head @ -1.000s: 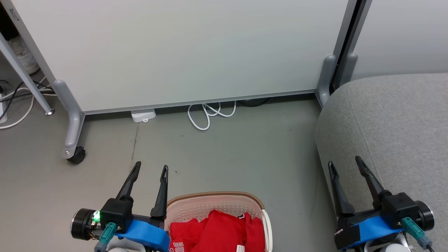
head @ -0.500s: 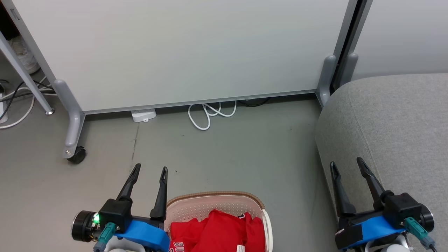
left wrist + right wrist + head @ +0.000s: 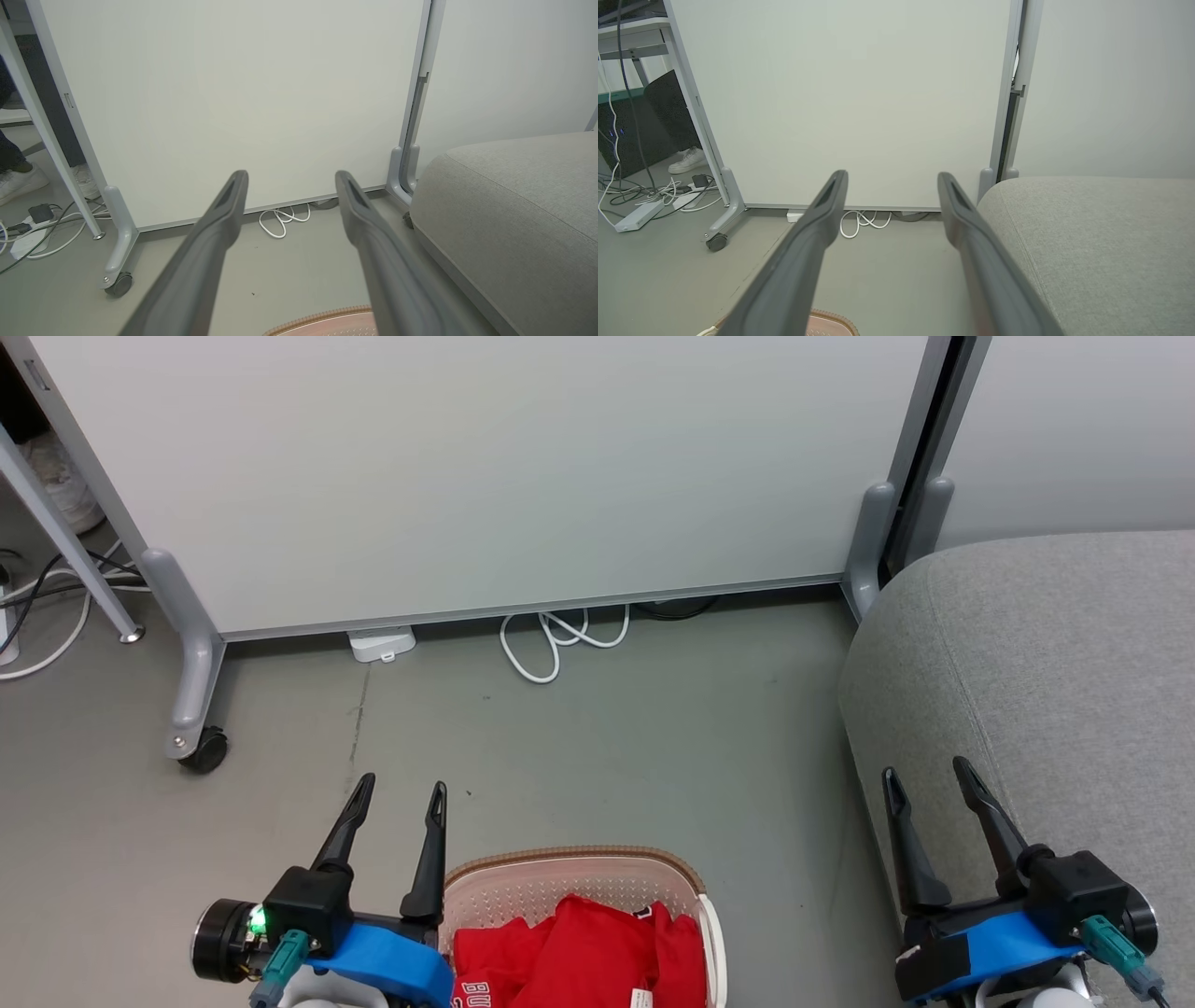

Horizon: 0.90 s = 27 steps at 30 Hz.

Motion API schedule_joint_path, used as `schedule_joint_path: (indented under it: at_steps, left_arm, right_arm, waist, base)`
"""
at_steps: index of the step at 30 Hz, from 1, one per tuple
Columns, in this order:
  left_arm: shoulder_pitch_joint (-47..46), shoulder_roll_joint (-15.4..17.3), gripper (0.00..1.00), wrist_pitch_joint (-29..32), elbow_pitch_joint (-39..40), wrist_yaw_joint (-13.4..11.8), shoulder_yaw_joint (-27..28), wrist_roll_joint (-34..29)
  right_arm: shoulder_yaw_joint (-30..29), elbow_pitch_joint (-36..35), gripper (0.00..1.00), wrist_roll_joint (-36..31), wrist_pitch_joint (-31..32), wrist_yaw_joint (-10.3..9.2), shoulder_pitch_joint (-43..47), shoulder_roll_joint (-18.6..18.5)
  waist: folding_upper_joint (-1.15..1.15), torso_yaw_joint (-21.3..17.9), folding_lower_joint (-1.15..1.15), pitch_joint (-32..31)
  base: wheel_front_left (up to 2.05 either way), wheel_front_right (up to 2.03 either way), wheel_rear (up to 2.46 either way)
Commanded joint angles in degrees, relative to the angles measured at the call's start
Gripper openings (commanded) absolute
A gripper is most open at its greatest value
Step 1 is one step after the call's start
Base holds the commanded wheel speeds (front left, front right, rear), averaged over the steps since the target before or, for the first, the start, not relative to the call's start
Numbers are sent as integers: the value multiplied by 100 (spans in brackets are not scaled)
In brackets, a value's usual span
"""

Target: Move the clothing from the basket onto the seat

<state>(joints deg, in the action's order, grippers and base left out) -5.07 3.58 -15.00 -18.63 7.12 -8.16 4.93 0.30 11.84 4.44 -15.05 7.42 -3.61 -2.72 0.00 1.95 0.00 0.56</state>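
Note:
Red clothing (image 3: 579, 952) with white lettering lies bunched in the cream basket (image 3: 597, 870) at the bottom centre of the head view; the basket's brown rim (image 3: 327, 317) peeks into the left wrist view. The grey seat (image 3: 1055, 663) fills the right side. My left gripper (image 3: 400, 789) hovers open just left of the basket, empty. My right gripper (image 3: 924, 773) stands open and empty over the seat's left edge. Both wrist views show parted fingers (image 3: 219, 224) (image 3: 822, 219) with nothing between them, and the seat (image 3: 1101, 233) to the right.
A white partition panel (image 3: 485, 467) on grey wheeled feet (image 3: 191, 709) stands ahead. A white cable coil (image 3: 555, 644) and a small white adapter (image 3: 381, 644) lie at its base. More cables (image 3: 649, 200) and a person's white shoe (image 3: 686, 161) lie far left. Grey floor (image 3: 653, 747) separates basket and panel.
The right gripper has held still; the left gripper, basket and clothing stay as they were.

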Motion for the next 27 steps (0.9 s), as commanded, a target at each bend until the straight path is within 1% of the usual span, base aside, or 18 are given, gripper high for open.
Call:
schedule_joint_path:
  at_steps: [1, 9, 17, 21, 27]
  left_arm:
    - [-44, 6, 100, -28, -16, 39, 18, -41]
    - [-40, -12, 100, -28, -47, 42, 43, -45]
    - [-105, -18, 100, -28, -139, 47, -32, -63]
    - [-208, 23, 100, -27, -306, 48, -170, -89]
    - [-606, 162, 100, -27, -774, 48, -607, -96]
  right_arm:
    - [-5, 12, 100, -19, -20, 13, -12, -30]
    - [9, 27, 100, -12, -20, 13, -33, -30]
    - [73, 229, 100, 62, -19, 13, -123, -29]
    - [82, 265, 100, 30, -20, 13, -158, -29]
    - [124, 294, 100, 5, -19, 13, -323, -29]
  waist:
    - [0, 5, 0, 1]
    - [0, 12, 0, 6]
    - [0, -13, 0, 46]
    - [0, -14, 0, 129]
    - [0, -52, 0, 457]
  base:
    - [0, 0, 0]
    - [0, 0, 0]
    - [0, 0, 0]
    - [0, 0, 0]
    - [0, 0, 0]
